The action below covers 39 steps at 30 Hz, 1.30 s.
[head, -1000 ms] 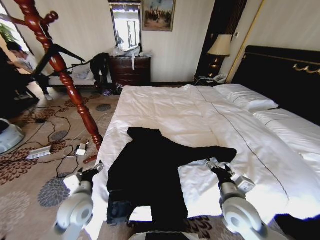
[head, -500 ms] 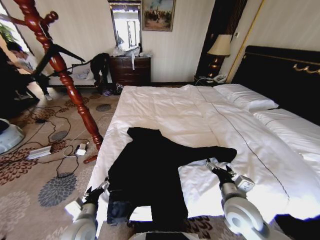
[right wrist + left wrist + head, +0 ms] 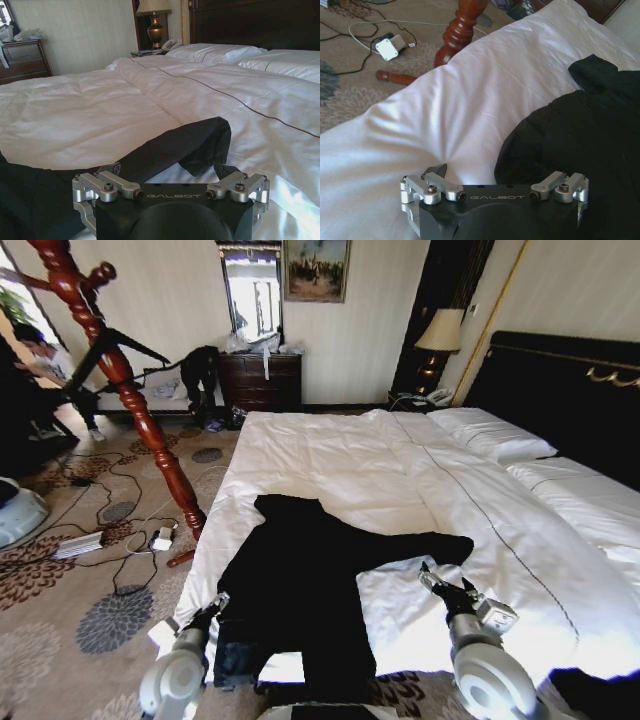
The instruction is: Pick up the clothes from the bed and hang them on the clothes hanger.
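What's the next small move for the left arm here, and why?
Probably ease the left end effector forward and down onto the jacket's near left edge. It hovers open at the bed's side, one finger over white duvet, the black fabric just beside it, nothing gripped yet. The right end effector sits open near the sleeve end.

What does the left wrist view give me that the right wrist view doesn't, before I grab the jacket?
Left wrist only: the red wooden post's foot on the carpet, a white adapter with cables, and the bed's near edge. Right wrist only: the lamp, telephone, pillows, headboard and the jacket's sleeve end. Both: the black jacket lying on the white duvet, with open fingers framing it.
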Motion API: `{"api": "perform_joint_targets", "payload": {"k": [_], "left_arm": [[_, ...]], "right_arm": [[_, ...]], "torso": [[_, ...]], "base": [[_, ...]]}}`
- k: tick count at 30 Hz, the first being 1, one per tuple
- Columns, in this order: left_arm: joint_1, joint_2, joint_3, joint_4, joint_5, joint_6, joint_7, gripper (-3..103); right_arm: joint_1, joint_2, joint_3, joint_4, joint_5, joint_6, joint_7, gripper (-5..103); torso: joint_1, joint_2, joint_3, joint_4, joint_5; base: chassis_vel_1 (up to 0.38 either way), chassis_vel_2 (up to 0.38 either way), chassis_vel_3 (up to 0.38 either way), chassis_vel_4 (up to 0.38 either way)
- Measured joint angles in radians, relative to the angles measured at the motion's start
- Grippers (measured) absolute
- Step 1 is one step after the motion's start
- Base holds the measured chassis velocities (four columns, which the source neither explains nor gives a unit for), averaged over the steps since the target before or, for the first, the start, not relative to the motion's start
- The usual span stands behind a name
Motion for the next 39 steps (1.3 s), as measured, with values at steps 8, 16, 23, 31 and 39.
{"api": "perform_joint_targets", "payload": {"k": [8,16,23,31,39], "left_arm": [[-0.040,-0.024,0.020,0.020,-0.008,0.001,-0.029,82],[-0.063,-0.046,0.033,0.038,-0.010,-0.015,-0.047,49],[-0.069,-0.058,0.038,0.030,-0.020,-0.016,-0.065,28],[-0.078,-0.046,0.025,-0.011,-0.025,-0.019,-0.097,1],[-0.064,0.086,-0.075,-0.188,0.025,-0.006,-0.102,0]], "right_arm": [[-0.015,0.006,0.002,-0.004,-0.019,-0.001,0.008,100],[-0.021,0.009,0.003,-0.008,-0.028,-0.002,0.015,100],[-0.013,0.005,0.000,-0.014,-0.028,-0.002,0.017,100],[-0.002,0.005,-0.012,-0.024,-0.028,-0.003,0.020,100],[0.041,-0.015,-0.030,-0.031,-0.004,-0.005,0.023,100]], "torso": [[0.000,0.000,0.000,0.0000,0.0000],[0.000,0.000,0.000,0.0000,-0.0001],[0.000,0.000,0.000,0.0000,-0.0001],[0.000,0.000,0.000,0.0000,-0.0002],[0.000,0.000,0.000,0.0000,-0.0003]], "base": [[0.000,0.000,0.000,0.000],[0.000,0.000,0.000,0.000],[0.000,0.000,0.000,0.000],[0.000,0.000,0.000,0.000],[0.000,0.000,0.000,0.000]]}}
